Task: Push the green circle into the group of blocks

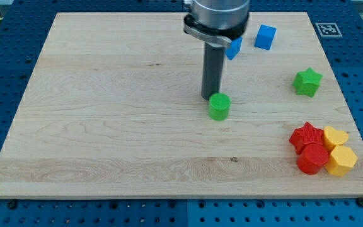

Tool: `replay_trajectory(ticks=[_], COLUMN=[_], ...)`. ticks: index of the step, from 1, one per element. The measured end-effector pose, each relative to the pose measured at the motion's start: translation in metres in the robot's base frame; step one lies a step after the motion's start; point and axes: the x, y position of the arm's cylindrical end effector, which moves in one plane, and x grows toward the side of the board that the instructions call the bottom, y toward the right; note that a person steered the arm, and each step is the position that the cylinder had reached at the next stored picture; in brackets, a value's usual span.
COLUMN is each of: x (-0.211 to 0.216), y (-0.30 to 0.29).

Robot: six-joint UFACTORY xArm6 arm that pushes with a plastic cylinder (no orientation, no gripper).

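Note:
The green circle [219, 106] lies near the middle of the wooden board [106, 113], slightly right of centre. My tip [210, 97] stands just above and left of it, touching or almost touching its upper left edge. The group of blocks sits at the lower right: a red star [305, 135], a red round block [312, 158], a yellow heart [336, 135] and a yellow hexagon [341, 160], packed together.
A green star [307, 81] lies at the right, above the group. A blue cube [265, 36] lies at the top right. Another blue block [234, 47] shows partly behind the arm's body [217, 16].

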Motion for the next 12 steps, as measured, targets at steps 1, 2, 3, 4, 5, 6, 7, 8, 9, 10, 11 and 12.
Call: replay_trajectory(ticks=[1,2,3,4,5,6,7,8,9,10,11,12], x=[0.021,0.043,0.063,0.078,0.094,0.101,0.11,0.111,0.111,0.115,0.115,0.095], y=[0.004,0.001,-0.003,0.002,0.029,0.033,0.038,0.048,0.075,0.083,0.083,0.059])
